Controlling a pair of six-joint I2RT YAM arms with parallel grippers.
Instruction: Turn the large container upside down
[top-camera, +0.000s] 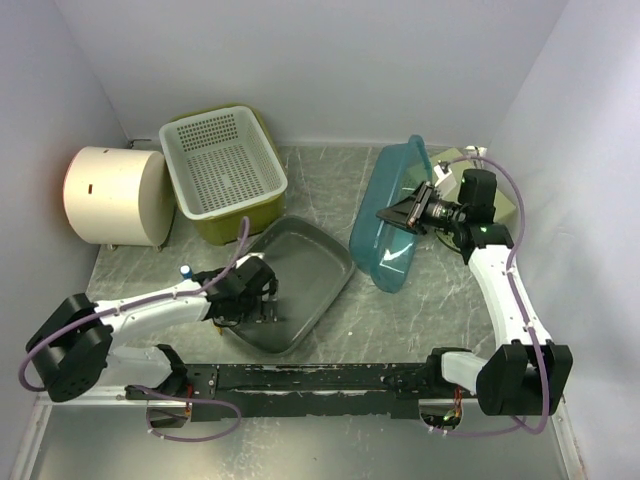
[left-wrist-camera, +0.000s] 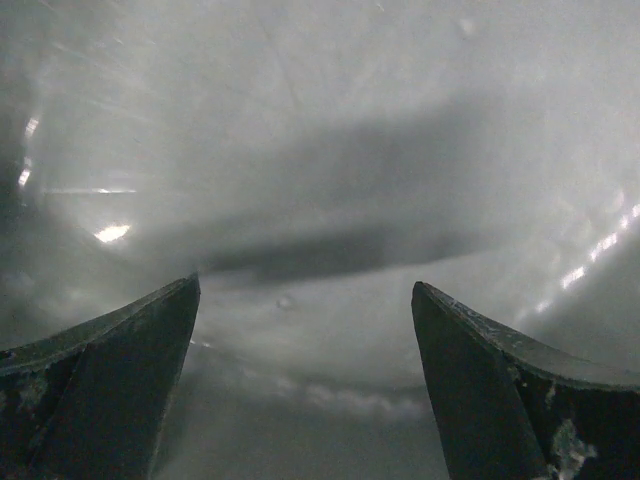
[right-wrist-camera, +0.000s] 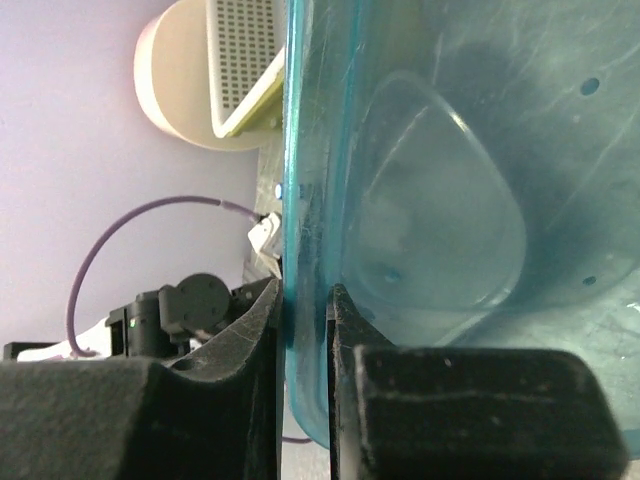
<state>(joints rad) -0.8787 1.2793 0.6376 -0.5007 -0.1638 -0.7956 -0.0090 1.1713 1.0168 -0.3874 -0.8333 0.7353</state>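
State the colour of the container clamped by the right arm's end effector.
Translucent teal-blue plastic tub; clearest in the right wrist view.

There was one blue tub (top-camera: 388, 225), one gray tray (top-camera: 300, 275), one white basket (top-camera: 222, 160), one green bin (top-camera: 232, 228), and one round can (top-camera: 115, 195).

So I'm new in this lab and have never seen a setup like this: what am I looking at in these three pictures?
The overhead picture shows two small robot arms bolted at the near edge of a table. The other two pictures come from cameras on each arm's wrist, looking past its own fingers.

On the table are a cream cylinder lying on its side, a white perforated basket nested in an olive-green tub, a dark grey tray and a blue translucent container.

The right gripper is shut on the blue container's rim, holding it tipped up on edge. The left gripper is open, holds nothing and hangs over the grey tray.
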